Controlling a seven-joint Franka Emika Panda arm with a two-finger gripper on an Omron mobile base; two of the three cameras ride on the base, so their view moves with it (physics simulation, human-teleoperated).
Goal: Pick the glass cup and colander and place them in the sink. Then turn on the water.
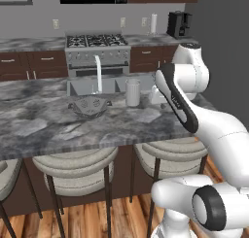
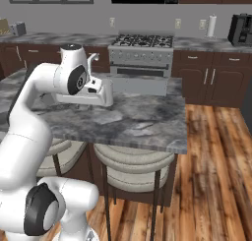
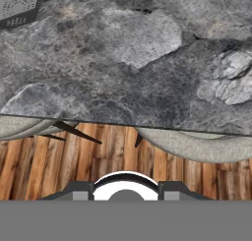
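Left base view: marble island counter (image 1: 53,127) spans the frame, with the sink (image 1: 109,85) recessed at its far side and a pale arched faucet (image 1: 98,73) rising over the basin. The colander (image 1: 88,106) sits on the counter just in front of the sink, apart from it. The glass cup (image 1: 132,92) stands upright to the colander's right, near the sink edge. Whether the gripper is released or clenched cannot be told; nothing shows between its tips.
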